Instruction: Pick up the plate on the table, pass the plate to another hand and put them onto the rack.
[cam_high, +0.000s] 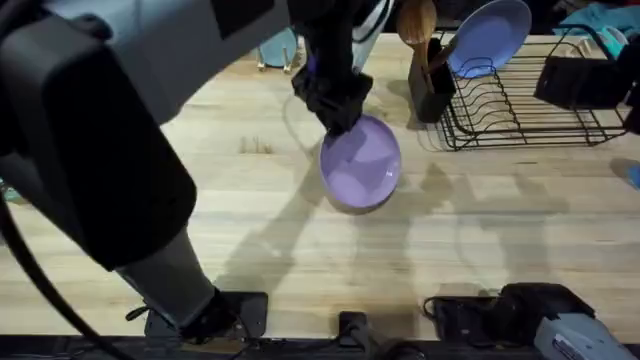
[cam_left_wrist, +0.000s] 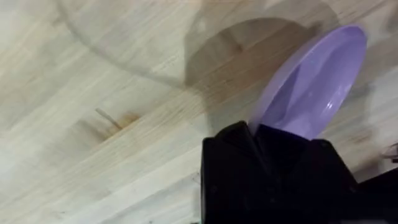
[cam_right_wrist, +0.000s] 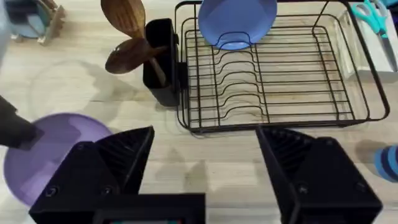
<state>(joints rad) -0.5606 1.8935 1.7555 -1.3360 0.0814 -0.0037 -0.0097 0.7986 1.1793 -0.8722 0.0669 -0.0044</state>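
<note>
Now my left hand (cam_high: 340, 112) is clamped on the round lilac plate's (cam_high: 362, 165) rim, lifted over the wooden surface (cam_high: 500, 220); my right hand (cam_right_wrist: 205, 168), fingers apart, should take the free edge squarely.

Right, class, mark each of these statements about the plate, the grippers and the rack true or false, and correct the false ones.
1. The left gripper is shut on the lilac plate. True.
2. The black wire rack holds no plates. False: a periwinkle plate stands in it.
3. The right gripper is open. True.
4. Wooden spoons sit in a black holder beside the rack. True.
5. The lilac plate lies flat on the table. False: it is held tilted above it.
</note>
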